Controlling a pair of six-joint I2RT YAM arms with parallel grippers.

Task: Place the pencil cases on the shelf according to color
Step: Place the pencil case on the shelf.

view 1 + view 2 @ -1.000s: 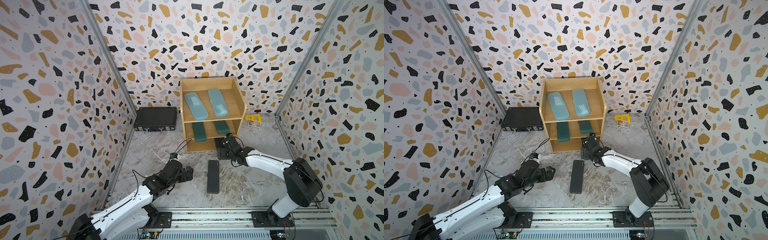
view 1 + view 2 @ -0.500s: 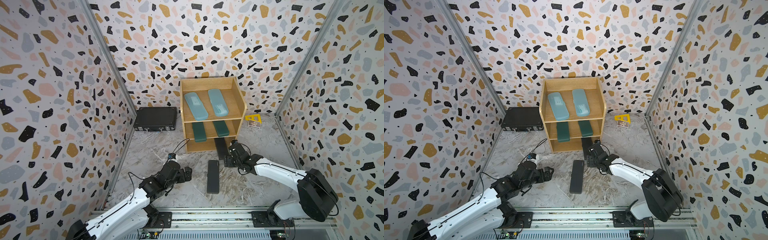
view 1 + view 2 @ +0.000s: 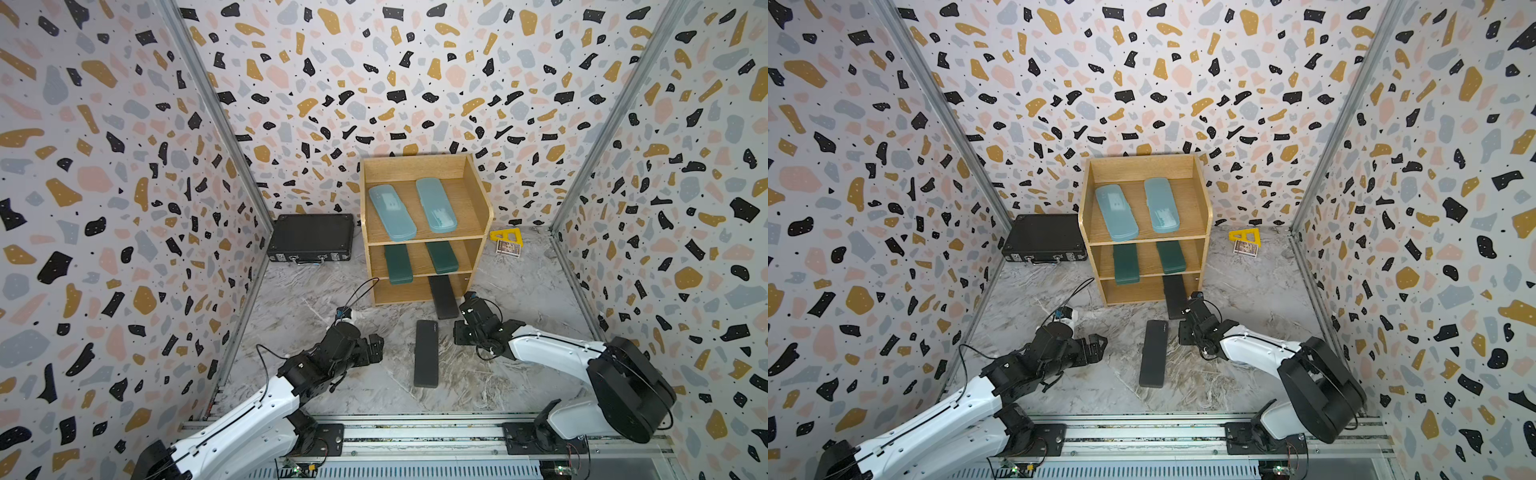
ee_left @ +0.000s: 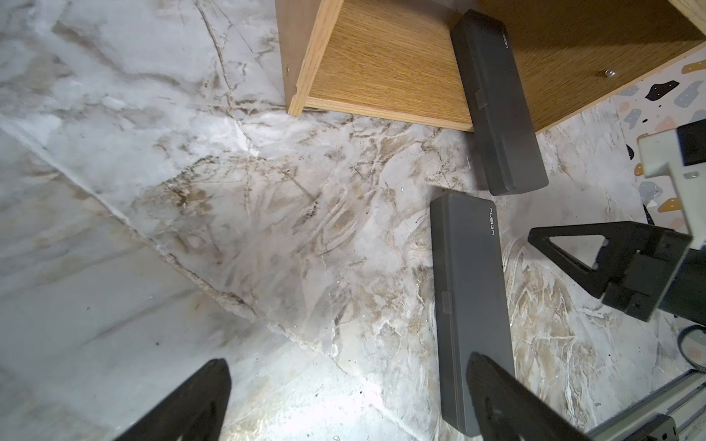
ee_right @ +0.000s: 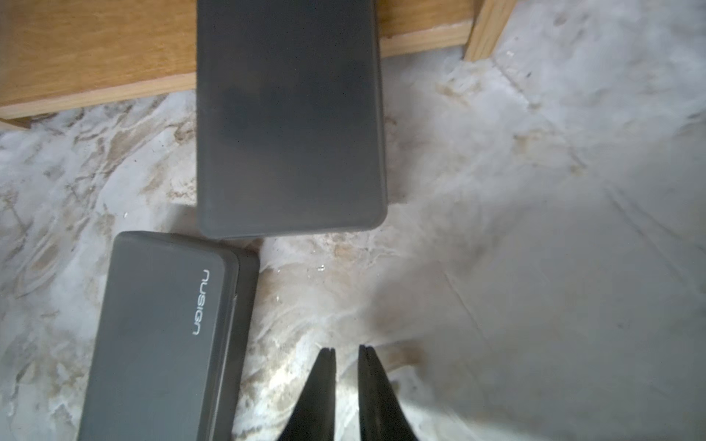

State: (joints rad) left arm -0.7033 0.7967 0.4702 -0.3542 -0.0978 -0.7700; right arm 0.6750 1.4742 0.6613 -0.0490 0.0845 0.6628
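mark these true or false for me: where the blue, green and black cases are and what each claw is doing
1. The light-blue cases lie on the top tier of the shelf. True.
2. One black case sticks out past the bottom tier's front edge. True.
3. The right claw grips the other black case. False: it is shut on nothing, apart from both black cases.
4. The left claw is shut. False: its jaws stand wide open.
5. The dark green cases sit on the bottom tier. False: they lie on the middle tier.
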